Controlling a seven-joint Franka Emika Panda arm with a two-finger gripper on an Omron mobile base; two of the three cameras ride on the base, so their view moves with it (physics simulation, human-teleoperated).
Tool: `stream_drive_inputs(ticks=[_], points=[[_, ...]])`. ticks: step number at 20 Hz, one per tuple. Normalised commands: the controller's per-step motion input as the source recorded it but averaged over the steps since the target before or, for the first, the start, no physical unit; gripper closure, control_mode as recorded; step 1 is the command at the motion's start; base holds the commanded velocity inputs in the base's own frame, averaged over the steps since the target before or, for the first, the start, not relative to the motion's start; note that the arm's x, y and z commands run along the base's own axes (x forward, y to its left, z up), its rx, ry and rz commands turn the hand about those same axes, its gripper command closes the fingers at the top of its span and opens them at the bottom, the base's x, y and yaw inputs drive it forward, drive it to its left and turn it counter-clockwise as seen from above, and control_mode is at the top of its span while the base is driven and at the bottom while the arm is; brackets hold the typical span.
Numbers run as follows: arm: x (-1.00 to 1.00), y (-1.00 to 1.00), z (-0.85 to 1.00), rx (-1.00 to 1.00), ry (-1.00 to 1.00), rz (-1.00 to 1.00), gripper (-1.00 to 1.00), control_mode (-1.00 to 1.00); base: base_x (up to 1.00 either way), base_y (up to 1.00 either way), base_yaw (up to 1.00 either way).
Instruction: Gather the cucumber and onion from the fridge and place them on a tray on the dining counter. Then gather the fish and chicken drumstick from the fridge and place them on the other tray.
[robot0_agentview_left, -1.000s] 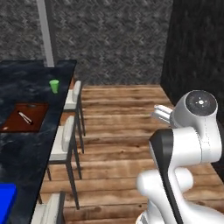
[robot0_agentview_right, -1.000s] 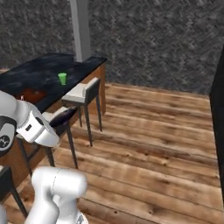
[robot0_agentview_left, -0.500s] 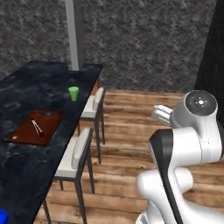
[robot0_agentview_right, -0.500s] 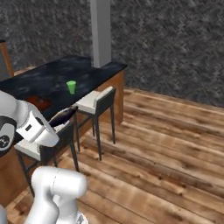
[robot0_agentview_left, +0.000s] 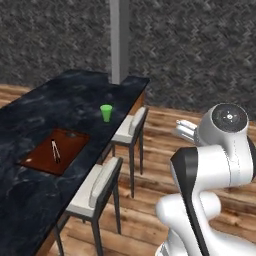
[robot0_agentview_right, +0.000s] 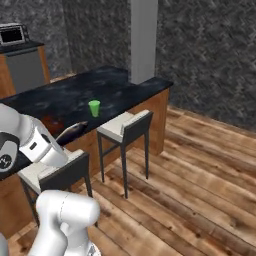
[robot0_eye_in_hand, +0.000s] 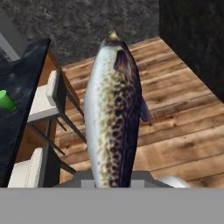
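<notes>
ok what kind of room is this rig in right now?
Likely a kitchen-dining area: a long black marbled dining counter with stools along its side, a green cup and a reddish-brown tray on top, wood plank floor, and what may be a microwave on a far cabinet.

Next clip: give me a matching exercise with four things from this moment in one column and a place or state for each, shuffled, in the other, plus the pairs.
Things:
1. fish
2. green cup
3. brown tray
4. stools

Places or states:
A. flat on the counter, with small tongs on it
B. held in the shut tool, over the wood floor
C. lined up along the counter's side
D. upright on the counter, beyond the tray

Pairs: 1-B, 2-D, 3-A, 4-C
</notes>
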Motion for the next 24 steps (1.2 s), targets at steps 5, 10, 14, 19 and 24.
stream_drive_inputs(ticks=[5, 10, 14, 19, 24], points=[[0.00, 0.00, 0.00, 0.00, 0.00, 0.00, 1.00, 1.00, 0.48, -0.03, 0.43], [0.00, 0.00, 0.00, 0.00, 0.00, 0.00, 1.00, 1.00, 0.47, -0.13, 0.42], [0.00, 0.00, 0.00, 0.00, 0.00, 0.00, 1.00, 1.00, 0.48, -0.16, 0.42], [0.00, 0.00, 0.00, 0.00, 0.00, 0.00, 1.00, 1.00, 0.45, -0.15, 0.43], [0.00, 0.00, 0.00, 0.00, 0.00, 0.00, 1.00, 1.00, 0.41, -0.04, 0.43]])
